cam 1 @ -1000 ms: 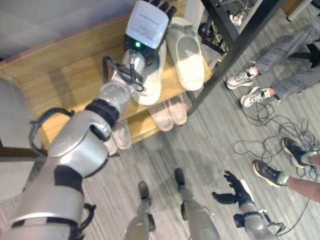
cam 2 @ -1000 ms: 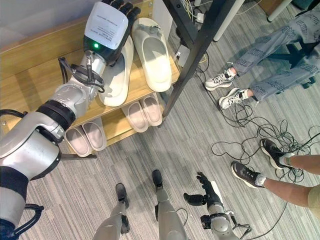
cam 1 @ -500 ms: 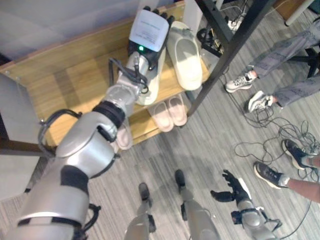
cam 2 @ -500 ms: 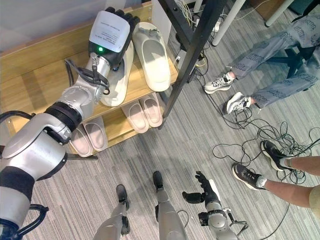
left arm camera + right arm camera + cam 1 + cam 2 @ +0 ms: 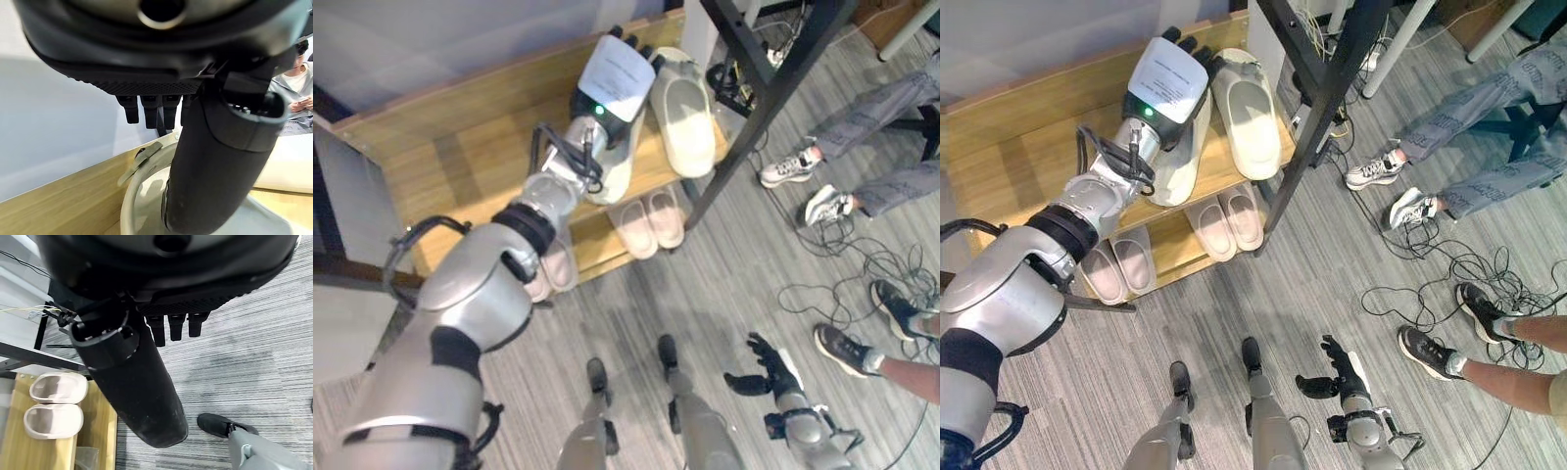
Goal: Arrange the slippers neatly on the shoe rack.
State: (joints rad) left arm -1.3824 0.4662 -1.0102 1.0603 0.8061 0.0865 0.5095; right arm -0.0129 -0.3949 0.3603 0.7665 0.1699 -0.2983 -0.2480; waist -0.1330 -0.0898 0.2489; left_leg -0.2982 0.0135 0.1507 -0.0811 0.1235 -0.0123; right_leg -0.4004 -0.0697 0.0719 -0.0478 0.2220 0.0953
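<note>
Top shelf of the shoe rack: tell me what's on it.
Two cream slippers lie side by side on the top shelf. The left robot hand rests on the left one, hiding most of it.

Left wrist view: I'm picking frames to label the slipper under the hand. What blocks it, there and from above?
Left wrist view: the left hand and its thumb cover much of the cream slipper. Right eye view: the hand hides its far end, the near end shows; the second slipper is unblocked.
</note>
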